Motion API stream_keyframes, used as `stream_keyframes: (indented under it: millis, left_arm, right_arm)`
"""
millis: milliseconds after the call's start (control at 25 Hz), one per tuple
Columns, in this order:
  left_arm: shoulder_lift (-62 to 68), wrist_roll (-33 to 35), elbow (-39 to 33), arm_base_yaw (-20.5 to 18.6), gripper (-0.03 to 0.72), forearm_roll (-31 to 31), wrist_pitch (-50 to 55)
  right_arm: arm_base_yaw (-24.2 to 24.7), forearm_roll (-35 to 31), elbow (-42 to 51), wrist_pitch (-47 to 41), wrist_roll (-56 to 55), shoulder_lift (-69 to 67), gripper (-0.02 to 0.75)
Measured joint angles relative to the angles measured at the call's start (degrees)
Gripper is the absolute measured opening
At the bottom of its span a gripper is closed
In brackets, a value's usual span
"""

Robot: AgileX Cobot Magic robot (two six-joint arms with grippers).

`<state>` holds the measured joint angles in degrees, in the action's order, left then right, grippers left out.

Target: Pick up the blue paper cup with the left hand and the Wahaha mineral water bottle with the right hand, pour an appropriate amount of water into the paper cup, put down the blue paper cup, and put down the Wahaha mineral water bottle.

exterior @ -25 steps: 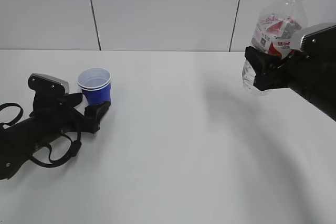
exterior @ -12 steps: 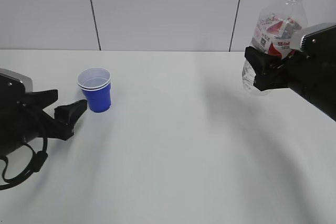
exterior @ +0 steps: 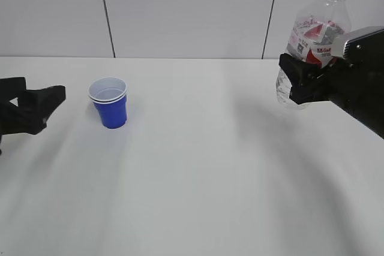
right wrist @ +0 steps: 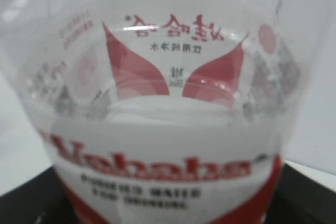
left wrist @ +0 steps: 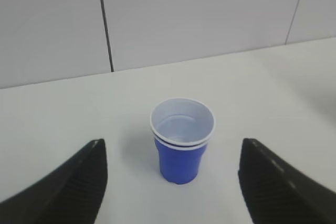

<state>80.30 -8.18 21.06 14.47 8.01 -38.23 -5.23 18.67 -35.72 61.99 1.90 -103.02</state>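
Blue paper cup (exterior: pixel 110 104) stands upright near the table's (exterior: pixel 198 178) left edge, apart from the left hand (exterior: pixel 51 101), whose fingers are spread and empty. Right hand (exterior: pixel 294 82) grips the Wahaha mineral water bottle (exterior: pixel 312 37) above the table's right edge.

Your left hand (left wrist: pixel 170 182) spread wide, blue paper cup (left wrist: pixel 181 140) upright beyond its fingers (left wrist: pixel 79 182), white table (left wrist: pixel 262 87), grey wall (left wrist: pixel 199 14) far behind

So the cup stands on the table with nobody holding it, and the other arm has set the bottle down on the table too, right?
Not quite. The blue paper cup does stand free, but the Wahaha mineral water bottle is not set down: the right hand grips it, raised above the table, as the exterior view shows.
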Motion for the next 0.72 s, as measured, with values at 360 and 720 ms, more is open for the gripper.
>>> stream_keyframes:
  millis: [360, 720]
  left_arm:
    - [-20.45, -0.2, -0.26, 0.0, 0.589, -1.66, 17.8]
    - [-41.94, -0.2, 7.12, 0.0, 0.589, 0.57, 54.42]
  right_arm:
    - [0.0, 0.0, 0.0, 0.0, -0.54, 0.0, 0.491]
    - [0.0, 0.0, 0.0, -0.04, -0.72, 0.0, 0.491]
